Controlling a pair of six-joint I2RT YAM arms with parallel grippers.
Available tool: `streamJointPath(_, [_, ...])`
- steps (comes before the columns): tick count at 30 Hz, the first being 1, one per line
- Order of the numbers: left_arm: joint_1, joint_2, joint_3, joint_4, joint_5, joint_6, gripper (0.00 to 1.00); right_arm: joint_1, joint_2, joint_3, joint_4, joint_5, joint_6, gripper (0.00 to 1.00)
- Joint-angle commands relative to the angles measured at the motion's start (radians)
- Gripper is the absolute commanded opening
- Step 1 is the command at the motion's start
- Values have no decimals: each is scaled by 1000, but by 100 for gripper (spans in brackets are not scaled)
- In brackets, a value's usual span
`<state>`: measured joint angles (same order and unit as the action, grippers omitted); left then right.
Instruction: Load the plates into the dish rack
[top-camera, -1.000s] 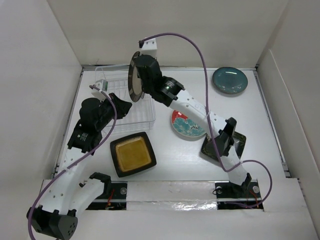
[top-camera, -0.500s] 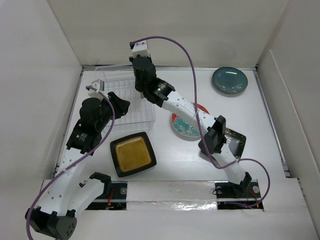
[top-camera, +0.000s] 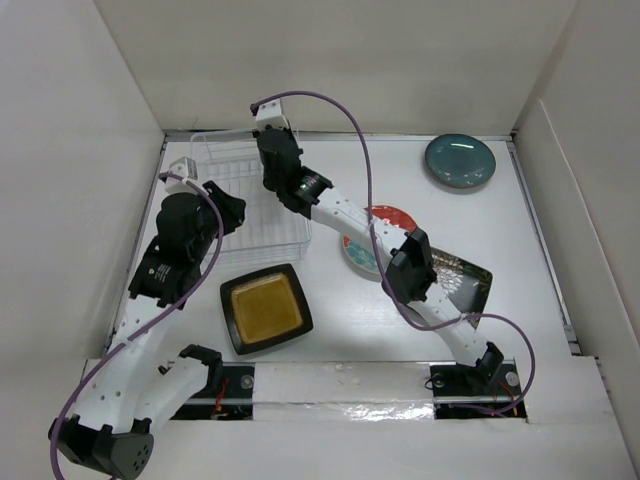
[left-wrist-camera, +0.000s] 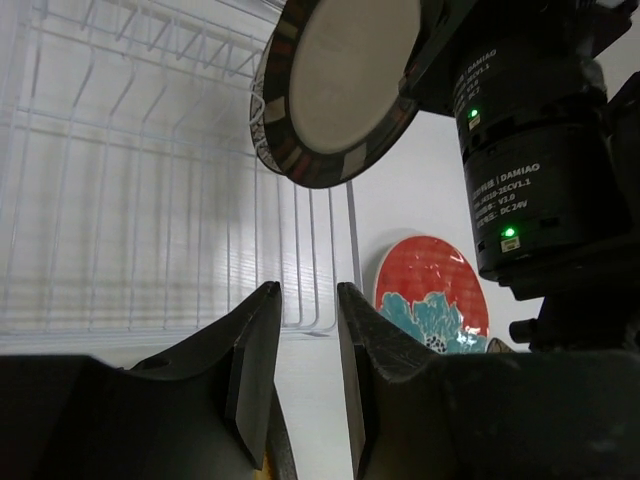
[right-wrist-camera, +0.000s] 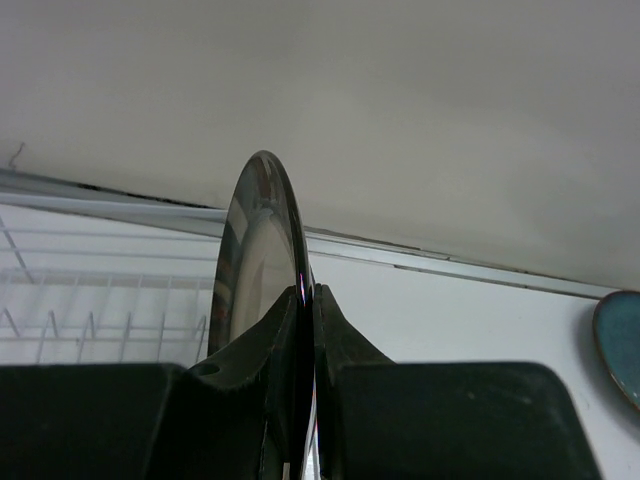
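Observation:
My right gripper (top-camera: 268, 152) is shut on the rim of the cream, dark-rimmed round plate (left-wrist-camera: 335, 90) and holds it upright and edge-on (right-wrist-camera: 262, 250) above the far part of the wire dish rack (top-camera: 250, 200). My left gripper (top-camera: 232, 212) is open and empty, high over the rack's near side, with the plate above and ahead of it. The teal plate (top-camera: 460, 160) lies at the far right. The red-patterned plate (top-camera: 378, 235) and the square black floral plate (top-camera: 468, 285) are partly under the right arm. The square amber-centred plate (top-camera: 265, 308) lies near the front.
White walls enclose the table on the left, back and right. The right arm stretches diagonally from its base (top-camera: 470, 375) to the rack. The rack (left-wrist-camera: 150, 200) holds no plates that I can see.
The right arm has swung the plate left and farther over the rack, turning it edge-on, and has uncovered more of the floral plate. The left gripper has shifted slightly farther along the rack.

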<state>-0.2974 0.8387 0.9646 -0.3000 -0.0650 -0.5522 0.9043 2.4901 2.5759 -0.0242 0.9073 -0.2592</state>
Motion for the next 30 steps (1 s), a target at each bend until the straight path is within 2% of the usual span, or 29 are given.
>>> streamJointPath(1, [-3, -1, 51, -13, -74, -26, 26, -4, -33, 43, 193, 13, -48, 0])
streamJointPath(9, [-3, -1, 56, -24, -98, -38, 26, -4, -4, 3, 202, 5, -71, 0])
streamJointPath(16, [-3, -6, 36, 2, -49, -28, 30, -4, 50, -10, 280, -8, -54, 0])
streamJointPath(20, [-3, -7, 26, 10, -38, -25, 30, -13, 75, 12, 271, -8, -25, 1])
streamJointPath(23, [-3, -6, 25, 16, -24, -20, 30, -22, 40, -37, 265, -12, 3, 16])
streamJointPath(25, [-3, -6, 22, 19, -18, -20, 31, -22, 1, -83, 279, -18, 17, 39])
streamJointPath(27, [7, -4, 19, 22, -7, -18, 31, -22, -62, -140, 288, -31, 29, 53])
streamJointPath(30, [18, -3, 8, 36, 19, -17, 31, -22, -144, -183, 285, -41, 46, 61])
